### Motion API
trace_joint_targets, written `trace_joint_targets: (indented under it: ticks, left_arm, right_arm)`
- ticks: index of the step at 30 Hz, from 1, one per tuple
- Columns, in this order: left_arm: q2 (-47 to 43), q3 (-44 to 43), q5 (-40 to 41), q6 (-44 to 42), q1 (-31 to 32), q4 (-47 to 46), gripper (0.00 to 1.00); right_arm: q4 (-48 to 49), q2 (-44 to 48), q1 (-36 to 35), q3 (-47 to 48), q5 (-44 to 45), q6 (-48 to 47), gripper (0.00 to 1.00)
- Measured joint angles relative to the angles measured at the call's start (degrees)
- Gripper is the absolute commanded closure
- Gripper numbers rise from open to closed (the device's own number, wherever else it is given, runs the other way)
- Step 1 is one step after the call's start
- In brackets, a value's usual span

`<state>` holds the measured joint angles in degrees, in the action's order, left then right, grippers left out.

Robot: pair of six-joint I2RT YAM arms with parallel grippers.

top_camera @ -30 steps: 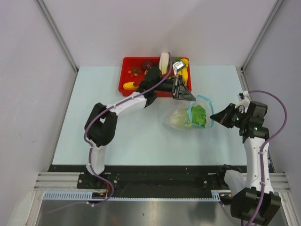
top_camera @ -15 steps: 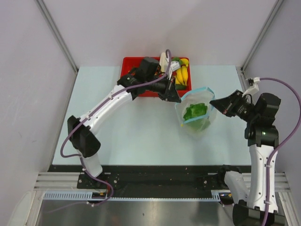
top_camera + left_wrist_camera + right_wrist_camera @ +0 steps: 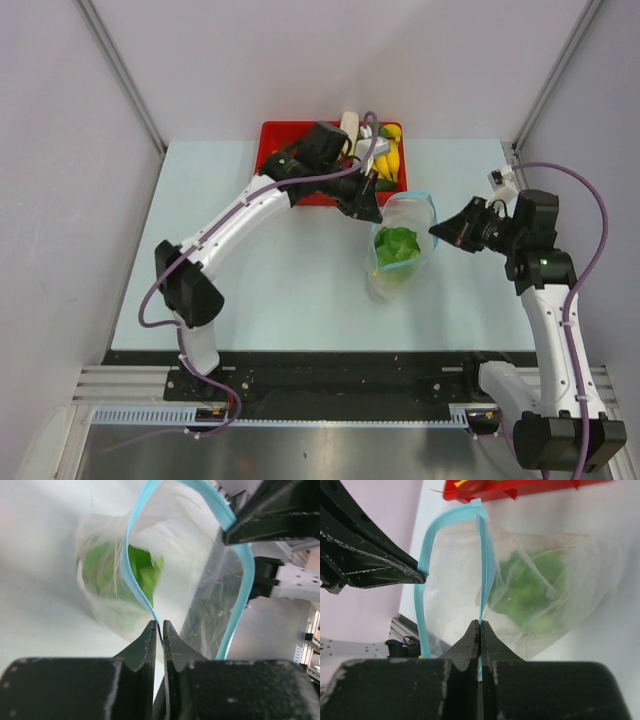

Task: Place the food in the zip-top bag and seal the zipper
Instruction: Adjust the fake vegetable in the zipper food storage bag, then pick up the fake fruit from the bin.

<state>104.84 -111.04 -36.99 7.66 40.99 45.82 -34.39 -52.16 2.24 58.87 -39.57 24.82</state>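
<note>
Noting the scene from the biggest thing down: the pale table (image 3: 250, 280) carries the red tray (image 3: 270, 135) at its far edge, and we see the yellow fruit (image 3: 388, 160) and other small pieces lying in it, not yet bagged. Right of the tray and nearer, the zip-top bag (image 3: 398, 250) hangs between the two arms, mouth toward the far side and spread into an open loop. We cannot tell whether its bottom touches the table. Inside, low in the pouch, sits the cabbage (image 3: 397, 243), the only food we can make out in there. The zipper (image 3: 137, 575) is unsealed, its two blue lips bowed well apart. The left gripper (image 3: 159, 625) is pinched tight on the left lip, and the right gripper (image 3: 480, 624) is closed just as tight on the right lip. Our read on the risks is that both pinches sit on a thin, slick strip, so a tug outward could slide a lip free and let the floppy pouch fold. With both grippers occupied, fetching more food means letting go of one lip. Then the mouth could sag shut or the bag tip and spill the cabbage. Sealing now would leave the tray's food outside.
</note>
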Motion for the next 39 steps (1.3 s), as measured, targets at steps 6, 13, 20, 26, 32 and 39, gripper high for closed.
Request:
trace_joint_targets:
  ticks: [6,13,20,26,32,39]
  left_arm:
    - [8.24,-1.29,1.46,-0.66,-2.32,-0.59,0.49]
    - [1.31,4.15,2.29,-4.59,-4.72,-10.1,0.32]
    - [0.9,-6.84,1.97,-3.06,-5.53,-12.17,0.0]
    - [15.17,-25.92,9.84,-6.82,-12.0,-11.67,0.0]
    - [22.84,-24.13,18.18,-11.61,-13.66,-17.99,0.01]
    - [31.52,-24.0,23.74,-8.94,-16.46,-21.07,0.1]
  right_arm:
    - [2.14,-2.12,-0.48,-5.44,1.73,-1.36,1.0]
    - [8.55,-1.79,-0.81,-5.6,1.64,-0.42,1.0]
    - [9.9,-1.77,0.42,-5.6,2.51,0.55,1.0]
    - [9.38,-1.6,2.19,-5.6,4.04,-0.02,1.0]
    - [9.35,-1.55,2.51,-5.6,4.68,-1.57,1.0]
    - [9.35,-1.51,2.51,-5.6,4.72,-2.84,1.0]
